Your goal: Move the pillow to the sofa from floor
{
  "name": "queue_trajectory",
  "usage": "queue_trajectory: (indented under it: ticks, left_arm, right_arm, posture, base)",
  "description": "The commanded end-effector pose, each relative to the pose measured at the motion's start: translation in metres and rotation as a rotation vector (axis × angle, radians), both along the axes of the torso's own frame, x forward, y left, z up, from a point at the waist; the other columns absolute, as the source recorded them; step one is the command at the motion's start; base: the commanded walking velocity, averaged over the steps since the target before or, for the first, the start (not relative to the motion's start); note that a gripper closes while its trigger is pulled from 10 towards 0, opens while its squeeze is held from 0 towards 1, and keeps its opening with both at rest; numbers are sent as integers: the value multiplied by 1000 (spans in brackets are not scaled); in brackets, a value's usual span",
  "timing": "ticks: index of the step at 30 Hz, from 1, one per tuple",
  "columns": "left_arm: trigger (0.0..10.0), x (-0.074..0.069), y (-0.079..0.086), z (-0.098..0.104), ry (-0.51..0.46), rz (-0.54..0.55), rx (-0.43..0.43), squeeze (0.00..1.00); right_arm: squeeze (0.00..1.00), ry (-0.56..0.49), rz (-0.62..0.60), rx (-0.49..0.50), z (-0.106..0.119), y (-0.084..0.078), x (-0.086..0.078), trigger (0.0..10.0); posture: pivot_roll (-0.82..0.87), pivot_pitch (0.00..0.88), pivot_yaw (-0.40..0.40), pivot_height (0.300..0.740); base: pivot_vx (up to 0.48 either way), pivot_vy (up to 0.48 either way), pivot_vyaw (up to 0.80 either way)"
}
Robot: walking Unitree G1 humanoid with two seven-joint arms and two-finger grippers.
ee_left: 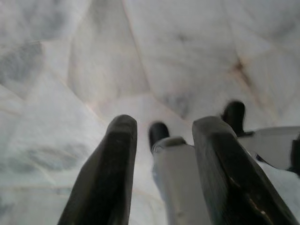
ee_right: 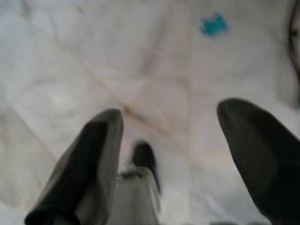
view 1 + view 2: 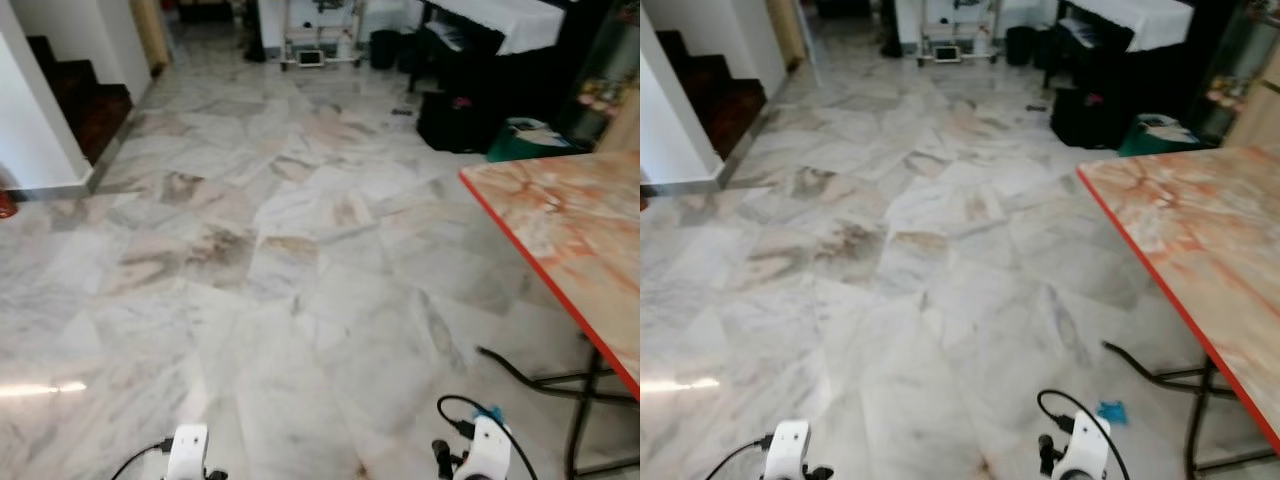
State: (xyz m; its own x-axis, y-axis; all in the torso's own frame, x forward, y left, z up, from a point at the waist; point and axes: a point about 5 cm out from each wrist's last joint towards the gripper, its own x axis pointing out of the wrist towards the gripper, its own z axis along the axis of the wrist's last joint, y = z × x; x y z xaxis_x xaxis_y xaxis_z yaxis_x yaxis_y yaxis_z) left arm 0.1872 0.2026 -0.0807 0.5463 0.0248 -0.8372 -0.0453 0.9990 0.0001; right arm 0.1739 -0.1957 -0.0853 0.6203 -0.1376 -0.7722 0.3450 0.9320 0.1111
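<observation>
I face a wide floor of pale marble tiles [image 3: 300, 260]. Both arms hang low at the bottom edge of the eye views, the left arm [image 3: 188, 452] and the right arm [image 3: 487, 445]. In the left wrist view my left gripper [image 1: 166, 123] is open, its two black fingers [image 1: 112, 168] apart over bare floor, with my own leg and foot between them. My right gripper [image 2: 173, 112] is also open, wide, above the tiles and holding nothing.
A marble-patterned table [image 3: 570, 230] with a red edge stands close on the right on black folding legs [image 3: 580, 400]. A blue scrap [image 3: 1111, 410] lies near them. Dark stairs [image 3: 85, 95] rise at far left. Black furniture [image 3: 470, 110] and a white cart [image 3: 320, 40] stand at the back.
</observation>
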Motion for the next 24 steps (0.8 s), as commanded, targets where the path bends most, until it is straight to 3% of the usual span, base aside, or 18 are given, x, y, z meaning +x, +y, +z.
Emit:
queue_trajectory:
  ticks: [1, 24]
  left_arm:
    - [10000, -2, 1, -1, 12, -8, 6, 0]
    - [10000, -2, 1, -1, 14, -7, 6, 0]
  right_arm:
    - [0, -10, 3, 0, 2, 1, 4, 10000]
    - [0, -13, 9, 1, 2, 2, 4, 10000]
  posture:
    - [-98, 0, -30, 740]
    - [-97, 0, -30, 740]
  base:
    - [-364, 0, 0]
    - [-365, 0, 0]
